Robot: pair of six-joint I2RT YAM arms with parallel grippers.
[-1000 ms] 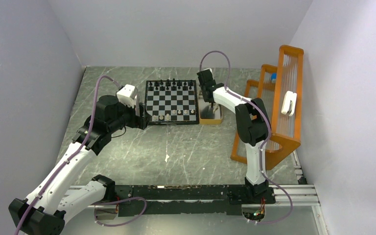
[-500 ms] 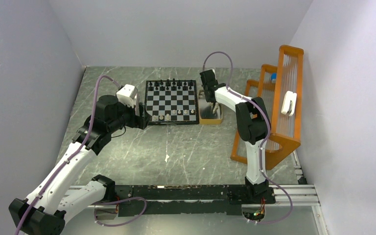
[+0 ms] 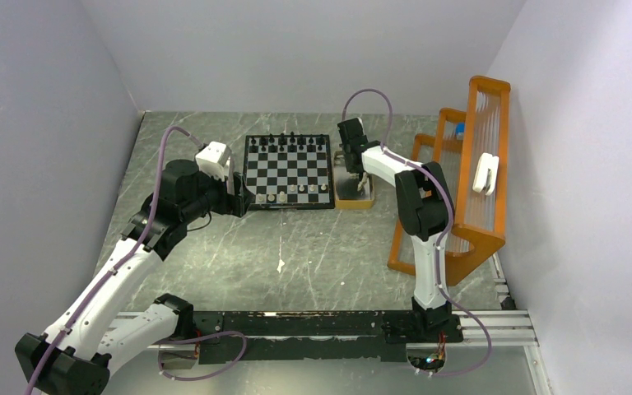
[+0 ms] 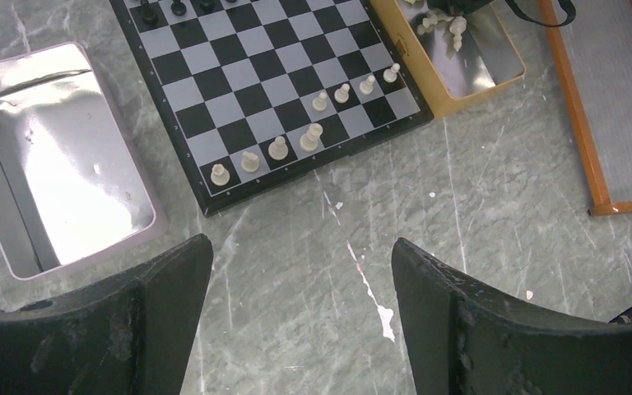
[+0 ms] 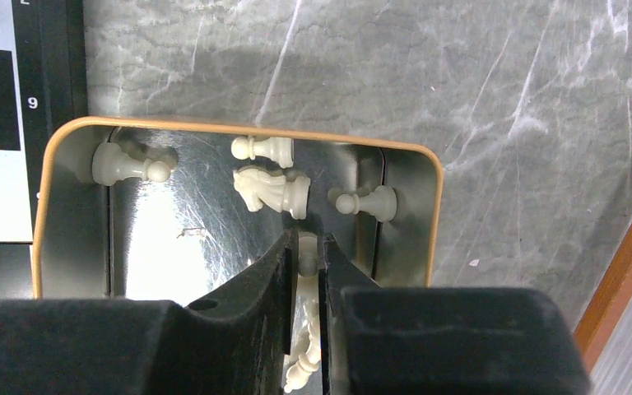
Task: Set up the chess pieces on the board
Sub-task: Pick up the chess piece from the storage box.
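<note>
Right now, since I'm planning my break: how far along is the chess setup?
Done: black pieces on the far side of the board, eight cream ones near. In hand: right gripper shut on a cream piece in the tan tray. Remaining: other pieces in it.

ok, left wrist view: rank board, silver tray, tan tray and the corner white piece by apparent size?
1. board: largest, far end cut off.
2. silver tray: cropped at left.
3. tan tray: partly out of frame and farther, so true size unsure.
4. white piece on the board's near corner: smallest by far.
</note>
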